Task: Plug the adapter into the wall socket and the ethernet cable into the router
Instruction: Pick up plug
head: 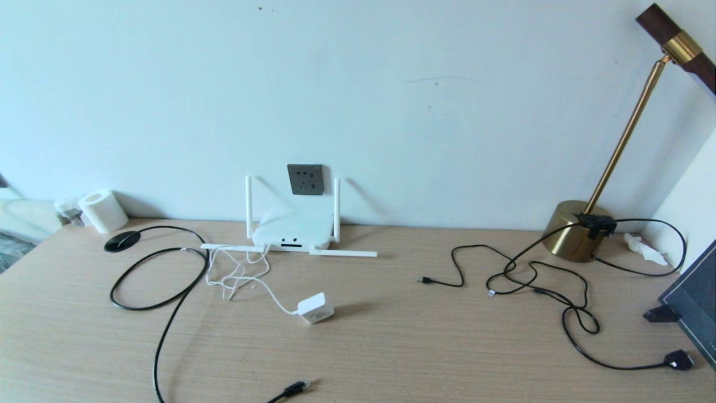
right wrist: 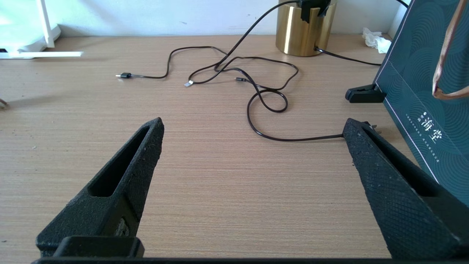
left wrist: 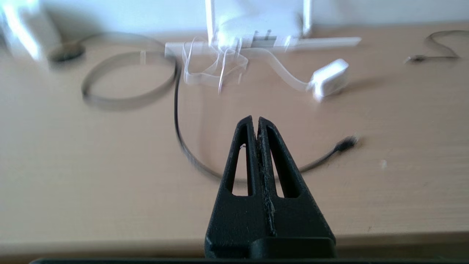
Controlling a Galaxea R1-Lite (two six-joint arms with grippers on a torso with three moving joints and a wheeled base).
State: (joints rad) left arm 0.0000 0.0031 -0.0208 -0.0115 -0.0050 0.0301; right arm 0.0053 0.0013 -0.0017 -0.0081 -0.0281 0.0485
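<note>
The white adapter [head: 316, 308] lies on the desk mid-left, its thin white cord running back to the router [head: 291, 230], which sits against the wall under the dark grey wall socket [head: 306, 179]. The ethernet cable [head: 168, 282] loops at the left and its plug end [head: 296, 387] lies near the front edge. Neither arm shows in the head view. In the left wrist view my left gripper [left wrist: 255, 120] is shut and empty above the front of the desk, with the adapter [left wrist: 329, 77] and the ethernet cable's plug [left wrist: 346, 142] ahead. My right gripper [right wrist: 253, 123] is wide open over bare desk.
A brass lamp [head: 576, 229] stands at the back right with thin black cords [head: 531, 280] tangled before it and a flat black plug [head: 678, 359]. A dark teal box [head: 696, 296] leans at the right edge. A white roll [head: 103, 210] and a black disc [head: 122, 240] sit back left.
</note>
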